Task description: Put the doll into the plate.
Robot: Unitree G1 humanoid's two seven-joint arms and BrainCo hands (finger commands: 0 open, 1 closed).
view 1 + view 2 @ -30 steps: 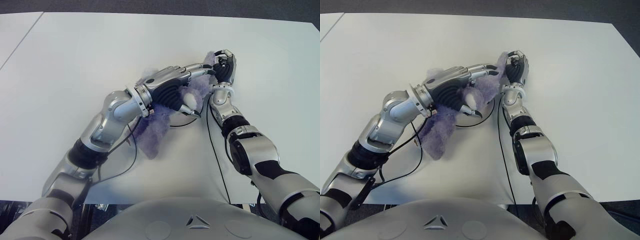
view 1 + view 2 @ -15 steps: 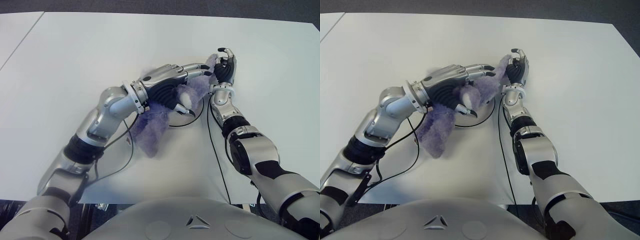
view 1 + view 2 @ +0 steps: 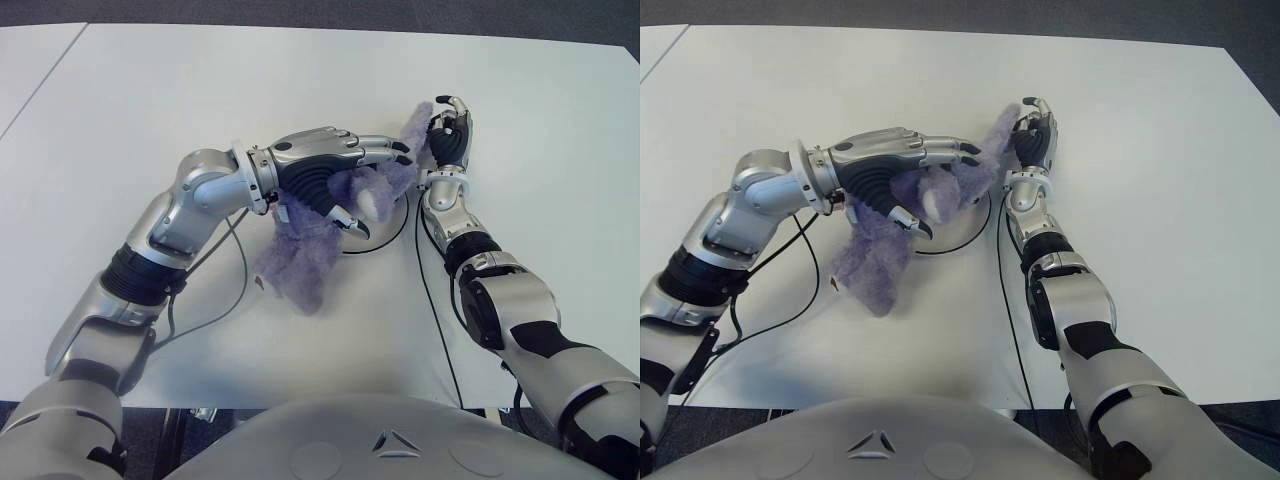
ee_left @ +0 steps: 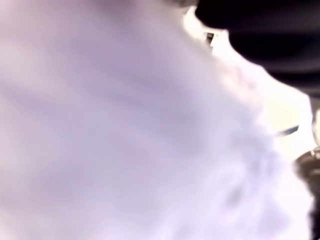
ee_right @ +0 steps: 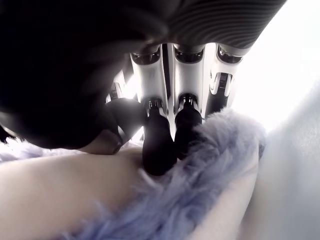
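Left hand (image 3: 335,180) is open above the doll (image 3: 305,260) over the plate (image 3: 392,222); right wrist view shows right hand (image 5: 165,145) pinching its fur.

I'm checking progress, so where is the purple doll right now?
The doll sits mid-table in the eye views, under the open left hand over the plate, its body trailing onto the table, while the right hand pinches its far end.

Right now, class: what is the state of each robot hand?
Left hand: open above the purple doll.
Right hand: fingers pinching the doll's ear.
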